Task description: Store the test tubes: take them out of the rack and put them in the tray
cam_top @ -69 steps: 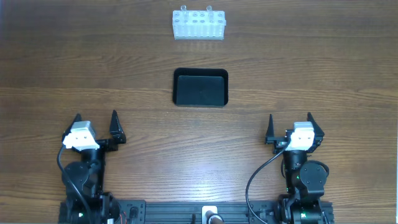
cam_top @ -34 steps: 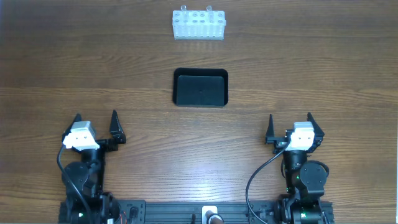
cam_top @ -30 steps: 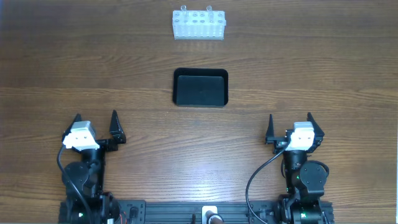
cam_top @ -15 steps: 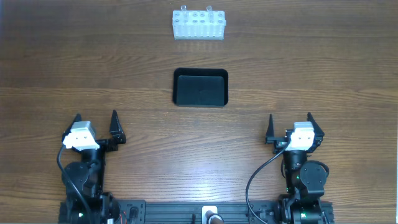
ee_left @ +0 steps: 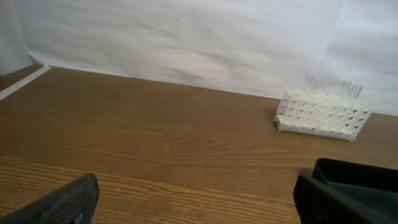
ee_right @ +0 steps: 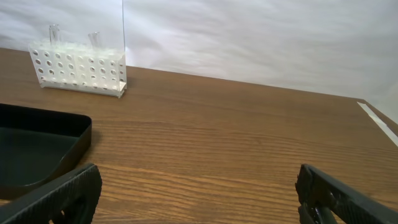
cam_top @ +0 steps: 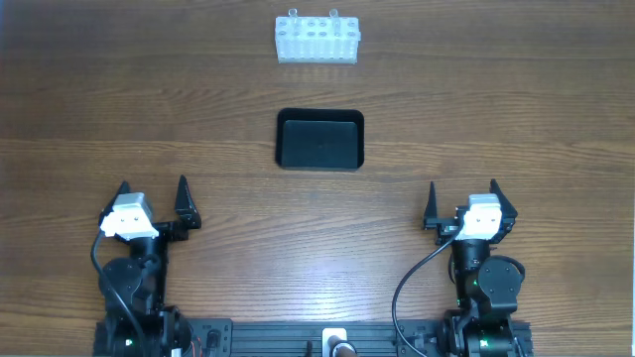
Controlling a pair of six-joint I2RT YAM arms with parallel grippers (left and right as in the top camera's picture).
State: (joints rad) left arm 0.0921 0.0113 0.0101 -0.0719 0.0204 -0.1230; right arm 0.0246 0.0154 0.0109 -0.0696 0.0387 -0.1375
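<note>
Four test tubes (cam_top: 293,14) stand in a white rack (cam_top: 317,40) beyond the black tray (cam_top: 319,113) on the counter (cam_top: 516,119). The left pincer (cam_top: 153,188) and right pincer (cam_top: 463,188) are released, empty, on the tray's near side. Likely risk: the light rack slides or tips when a tube is pulled.

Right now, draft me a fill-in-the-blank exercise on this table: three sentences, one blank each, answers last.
1. The test tubes stand in the white rack, so the black tray holds ____ of them.
2. In the top view, the tray lies ____ the rack and the arms' bases.
3. The left gripper and the right gripper both have their fingers ____.
Answers: none; between; open.
</note>
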